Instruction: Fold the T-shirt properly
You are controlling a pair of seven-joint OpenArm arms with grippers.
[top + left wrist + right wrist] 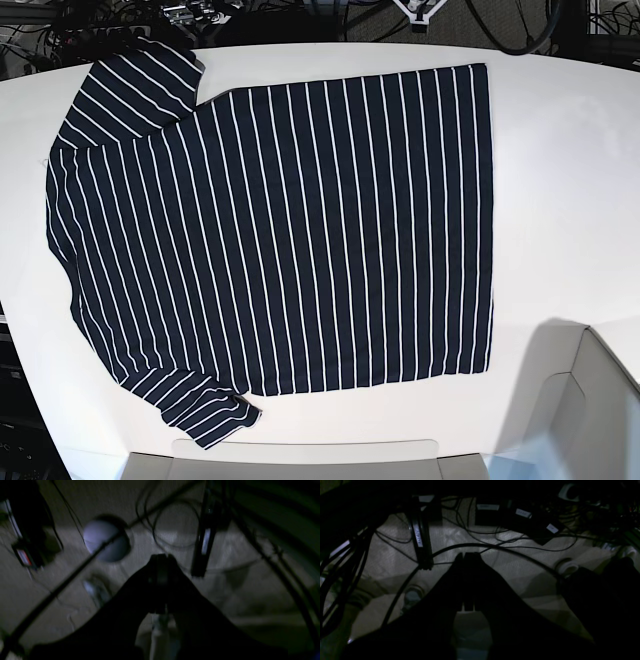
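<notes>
Shirt flat on bench, both pincers up and away

Left wrist: the left pincer [160,557] is pressed together over a dim floor with cables. Right wrist: the right pincer [467,555] is together too, holding nothing. Base: the T-shirt [290,240] lies spread on the white bench [560,180], no pincer near it.

Black, tapering left gripper [160,557] and right gripper [467,555]
</notes>
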